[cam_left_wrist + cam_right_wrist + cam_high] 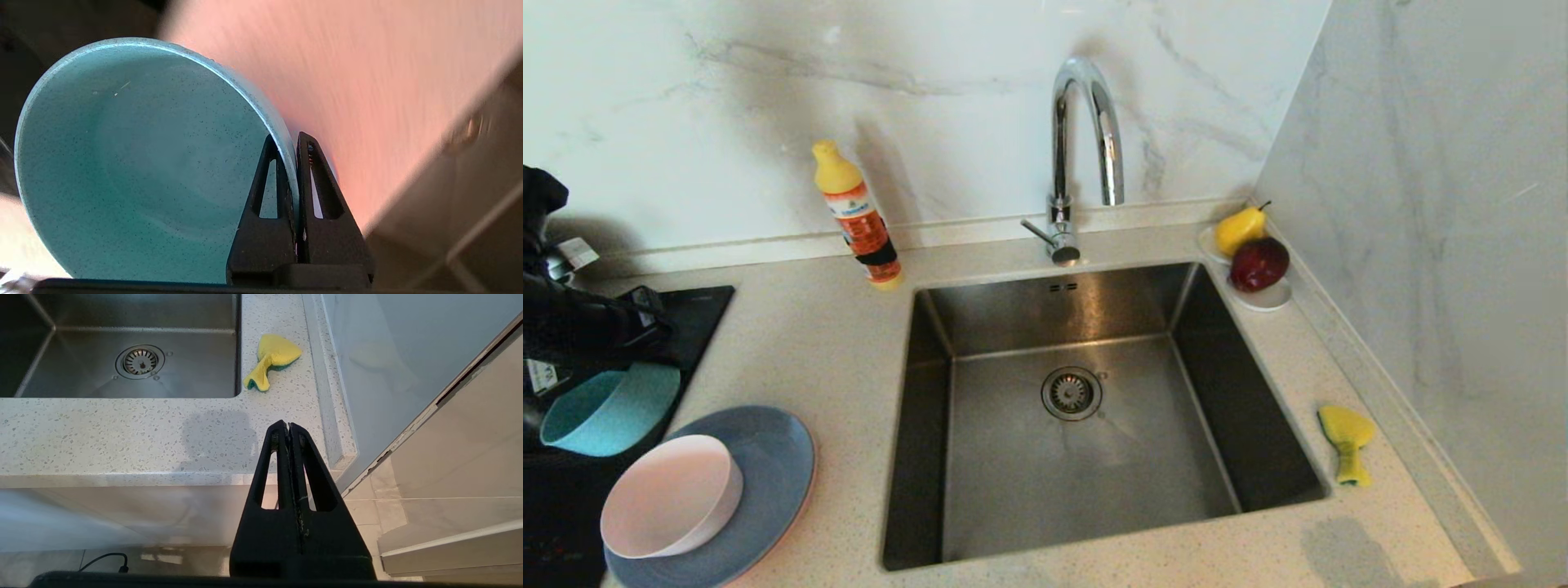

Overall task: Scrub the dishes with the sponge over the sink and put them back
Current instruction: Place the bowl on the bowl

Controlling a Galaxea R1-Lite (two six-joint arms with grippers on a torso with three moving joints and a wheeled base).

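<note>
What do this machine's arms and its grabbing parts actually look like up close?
Each pincer is matte black plastic: two slim, pointed fingers, each with a long triangular cut-out, rising from a blocky black base. That holds for the left pincer and the right pincer. In the head view the left arm is a bulky black casing carrying small white printed labels. The right arm itself is out of view.

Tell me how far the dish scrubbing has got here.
Early. The left claw is shut on the matte teal bowl, left of the square steel sink. The crumpled yellow foam sponge lies untouched by the sink. The pale pink bowl sits on the grey-blue plate, not yet handled.
</note>
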